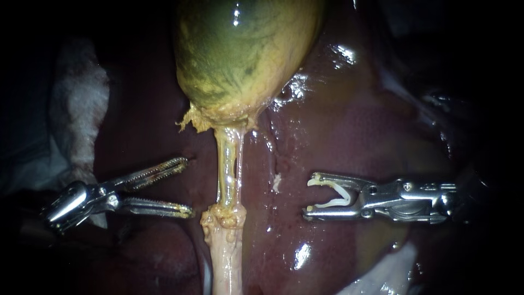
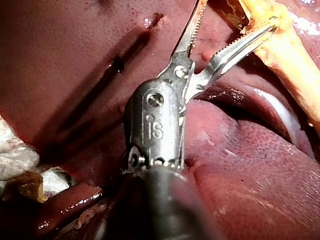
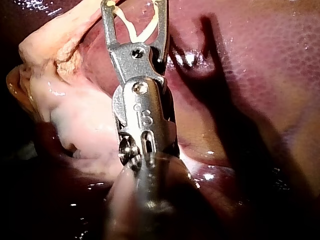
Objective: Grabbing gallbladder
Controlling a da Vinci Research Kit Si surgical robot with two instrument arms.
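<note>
the light falls in one pool at the centre and dies to black all round. wet glints sit on the dark red liver. a white cloth lies at the left edge, another pale sheet lower right.

A surgical bench: a bare liver and gallbladder lie beside white gauze.

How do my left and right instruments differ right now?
The left instrument has slim, toothed jaws; the right instrument has smooth ones. The left's jaws are open and empty; the right's hold a white clip. Both face the tube from opposite sides.
</note>
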